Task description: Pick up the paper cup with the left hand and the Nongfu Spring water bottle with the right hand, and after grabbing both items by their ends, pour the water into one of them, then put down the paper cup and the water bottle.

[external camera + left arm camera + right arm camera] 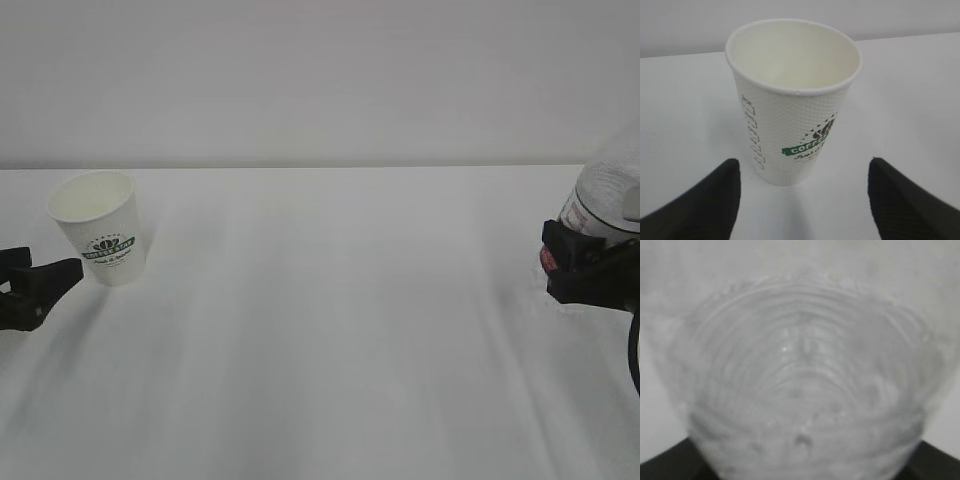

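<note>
The paper cup [100, 238] stands upright on the white table at the far left, its green logo facing the front. In the left wrist view the paper cup [792, 100] fills the middle and its cream inside looks dry. My left gripper [40, 268] is open just short of it, and both black fingers [715, 205] stay apart from the cup's base. At the right edge my right gripper [560, 262] is shut on the Nongfu Spring water bottle [608, 190], low on its red label. The bottle's clear ribbed body [800, 375] fills the right wrist view. Water is not discernible.
The white tablecloth [330, 330] spreads between the two arms and meets a pale wall [320, 80] at the back. A slight wrinkle [565, 302] in the cloth lies under the right gripper.
</note>
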Motion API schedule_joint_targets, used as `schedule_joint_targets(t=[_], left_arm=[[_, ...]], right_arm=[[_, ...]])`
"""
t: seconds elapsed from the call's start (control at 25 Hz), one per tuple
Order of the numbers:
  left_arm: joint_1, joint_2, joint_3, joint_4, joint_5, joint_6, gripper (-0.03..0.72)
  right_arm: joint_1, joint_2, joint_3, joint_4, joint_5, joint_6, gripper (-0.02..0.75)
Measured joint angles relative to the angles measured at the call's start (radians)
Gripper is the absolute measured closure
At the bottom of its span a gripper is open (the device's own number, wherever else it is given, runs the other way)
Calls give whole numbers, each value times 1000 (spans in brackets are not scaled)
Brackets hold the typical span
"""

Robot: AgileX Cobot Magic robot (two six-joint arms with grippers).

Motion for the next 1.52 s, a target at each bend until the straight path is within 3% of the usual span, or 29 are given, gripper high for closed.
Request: schedule_joint_targets(t=[0.4,0.96,1.52], left_arm=[[0,1,0,-17,-22,10,109],[0,47,-2,-43,-26,128,67],[0,124,-33,-35,-30,137,45]], right_arm=[[0,0,0,0,0,0,271],[0,0,0,-7,0,0,271],[0,0,0,-9,0,0,271]])
